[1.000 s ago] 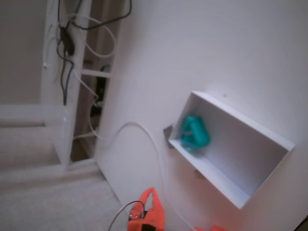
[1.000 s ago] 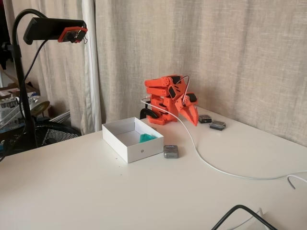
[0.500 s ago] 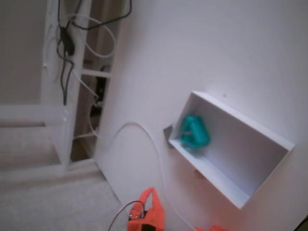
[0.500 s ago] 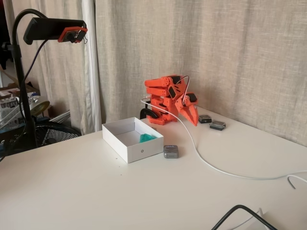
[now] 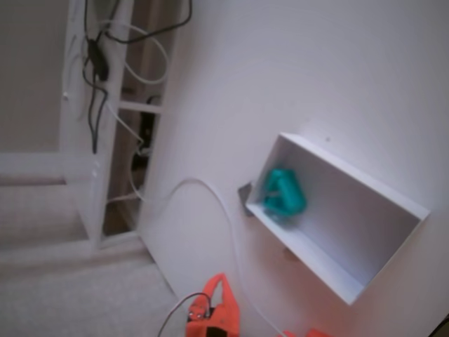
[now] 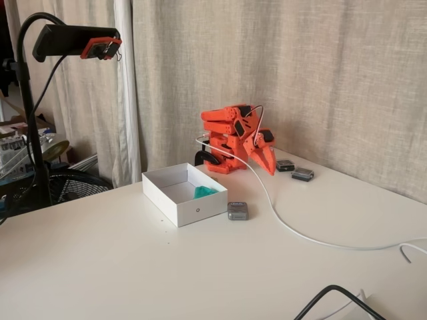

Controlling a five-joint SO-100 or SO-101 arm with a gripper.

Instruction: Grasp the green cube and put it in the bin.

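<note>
The green cube lies inside the white bin, near its wall on the arm's side; in the other fixed view the cube shows as a teal patch inside the bin. The orange arm is folded up at the back of the table, close to the bin. Its gripper points down toward the table, fingers together, holding nothing. In the view from above only an orange part of the arm shows at the bottom edge.
A grey rounded block sits against the bin's near corner. Two small dark blocks lie right of the arm. A white cable curves across the table; a black cable lies at the front right. A camera stand rises at the left.
</note>
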